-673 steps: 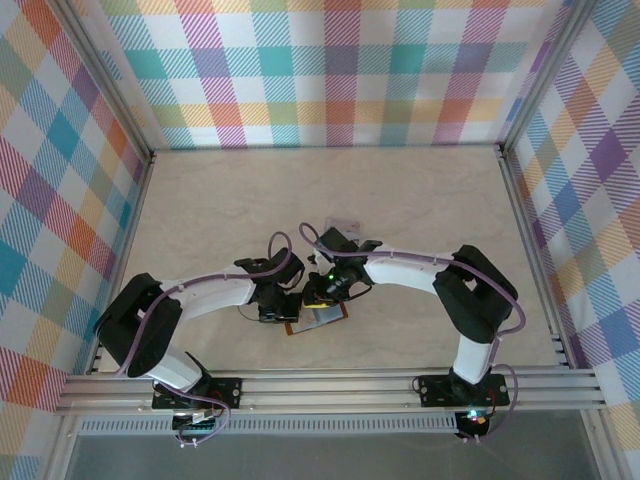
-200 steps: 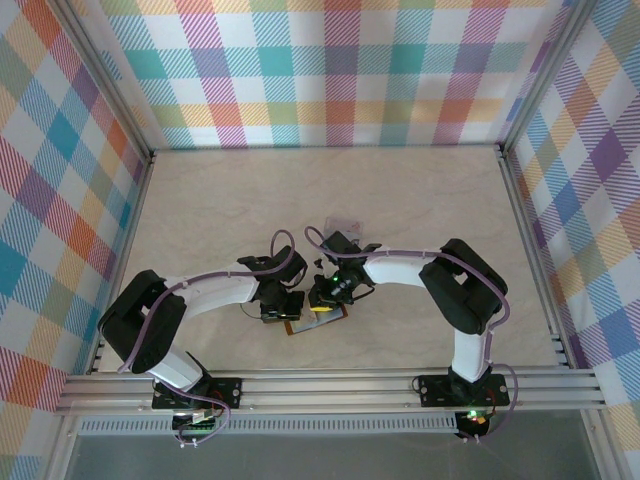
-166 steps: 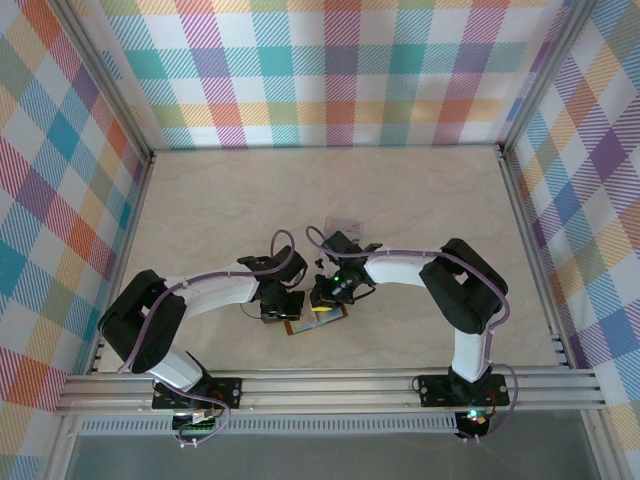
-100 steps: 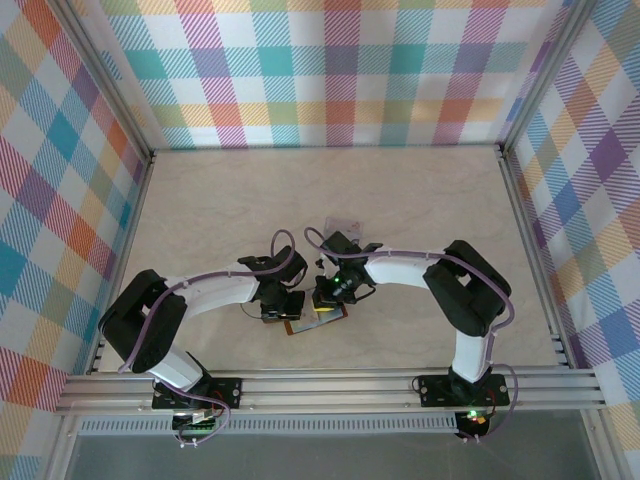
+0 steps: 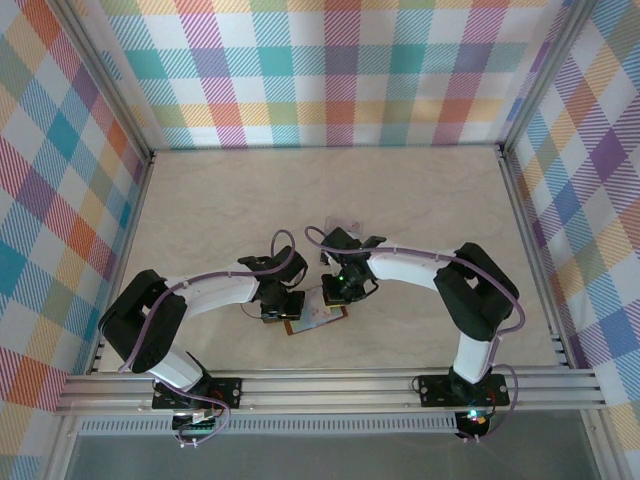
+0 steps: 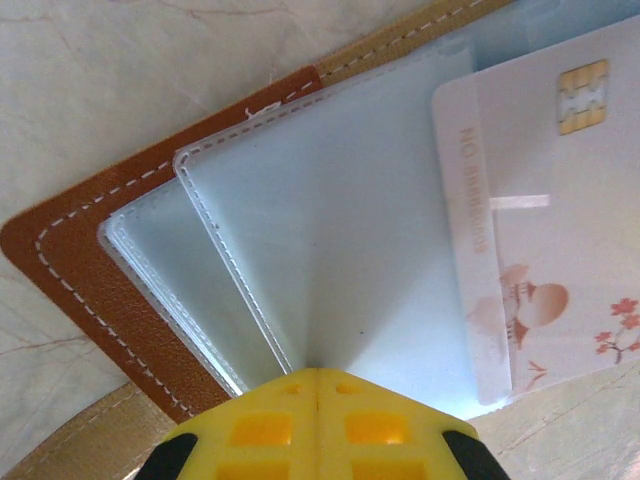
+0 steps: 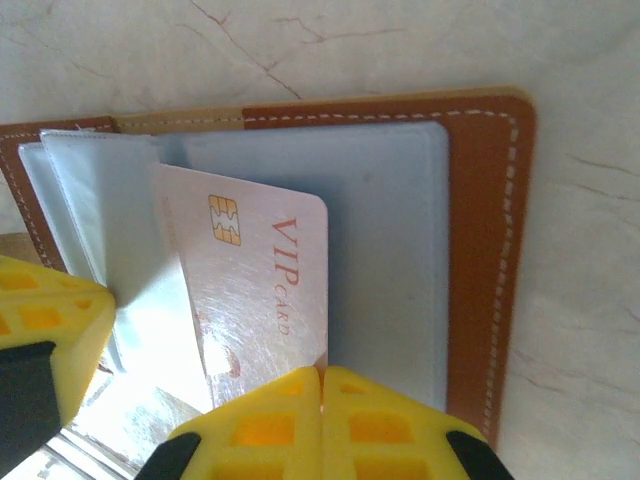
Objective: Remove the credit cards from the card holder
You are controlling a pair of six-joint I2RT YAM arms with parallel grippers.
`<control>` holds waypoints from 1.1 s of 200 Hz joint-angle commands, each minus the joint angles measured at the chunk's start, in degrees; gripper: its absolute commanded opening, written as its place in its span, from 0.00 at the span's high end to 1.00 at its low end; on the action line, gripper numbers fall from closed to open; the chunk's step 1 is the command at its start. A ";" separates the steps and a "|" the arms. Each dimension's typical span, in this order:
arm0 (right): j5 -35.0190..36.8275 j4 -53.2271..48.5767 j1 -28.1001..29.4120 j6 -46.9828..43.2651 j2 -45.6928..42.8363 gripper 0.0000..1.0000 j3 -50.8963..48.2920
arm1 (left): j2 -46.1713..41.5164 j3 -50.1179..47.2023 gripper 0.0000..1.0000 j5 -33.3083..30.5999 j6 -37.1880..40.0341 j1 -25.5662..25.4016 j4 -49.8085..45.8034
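The reddish-brown card holder [image 5: 318, 319] lies open on the table near the front, between both grippers. Its leather cover [image 6: 85, 265] and clear plastic pockets [image 6: 330, 230] show close up. My left gripper [image 6: 318, 374] is shut on the edge of one plastic pocket, which lifts toward its fingertips. A whitish credit card [image 7: 255, 290] with a gold chip and "VIP" lettering sticks partway out of a pocket. My right gripper [image 7: 322, 375] is shut on this card's near edge. The same card [image 6: 545, 235] lies at the right in the left wrist view. Another pale card [image 5: 345, 222] rests on the table behind the right gripper [image 5: 336, 296].
The left gripper's yellow finger [image 7: 40, 335] sits close at the left in the right wrist view. Checked walls and metal rails [image 5: 330, 388] enclose the marble-look table [image 5: 420, 200]. Open tabletop stretches behind and to both sides of the arms.
The right gripper's jaws have closed fully on the card and its wrist has shifted slightly back and right. The left arm has stayed put on the holder.
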 commanded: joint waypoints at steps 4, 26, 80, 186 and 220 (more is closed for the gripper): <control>2.62 -4.44 -0.16 -2.29 -1.78 1.00 1.97 | 1.17 -1.15 0.96 -2.79 0.20 -0.68 -1.72; 1.26 -4.18 -0.12 -2.38 -1.99 1.00 2.47 | 1.03 -1.25 0.96 -2.79 0.21 -0.72 -1.65; 0.95 -4.21 0.20 -2.13 -2.28 1.00 3.16 | 1.00 -1.39 0.96 -2.81 0.27 -0.69 -1.50; 0.28 -4.60 0.54 -2.53 -2.43 1.00 4.15 | 0.59 -1.04 0.96 -2.44 0.35 -0.65 -1.87; -4.18 -0.84 0.80 -0.77 -2.20 0.97 3.27 | 0.77 -0.69 0.96 -2.37 0.48 -0.72 -1.82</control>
